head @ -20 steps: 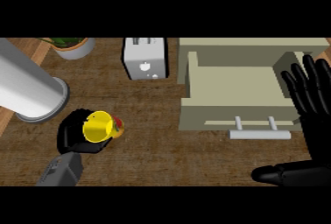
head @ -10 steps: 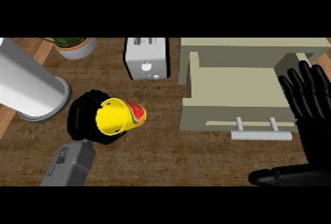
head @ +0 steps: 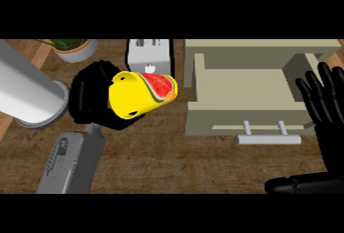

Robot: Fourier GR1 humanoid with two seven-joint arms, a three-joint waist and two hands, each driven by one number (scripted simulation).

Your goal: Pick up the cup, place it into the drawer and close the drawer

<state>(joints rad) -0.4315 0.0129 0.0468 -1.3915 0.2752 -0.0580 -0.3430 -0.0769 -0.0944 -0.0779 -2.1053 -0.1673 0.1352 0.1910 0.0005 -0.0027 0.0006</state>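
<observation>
Cup: I see the yellow cup (head: 139, 93) with a watermelon-slice picture on its side, tilted so its base points toward the drawer, over the wooden counter (head: 174, 159) just left of the drawer's left wall; it is outside the drawer.
Left hand: my left hand (head: 94, 98) is black and curled round the cup from the left and from behind, clamped on it; the cup hides part of the fingers. Its grey forearm (head: 73, 161) runs down to the lower edge.
Drawer: the beige drawer (head: 250, 98) is pulled open, and I see its bare inside floor. Its front panel carries a pale bar handle (head: 269, 139) that faces me.
Right hand: my right hand (head: 324, 98) shows at the right edge, over the drawer's right side, fingers straight, spread and pointing up, holding nothing. Its thumb lies dark at the lower right.
Toaster: a white toaster (head: 150, 54) stands behind the cup, near the drawer's back left corner.
Cylinder: a large grey cylinder (head: 30, 93) lies at the left, just beside my left hand.
Plant: a potted plant (head: 73, 47) sits at the top left.
</observation>
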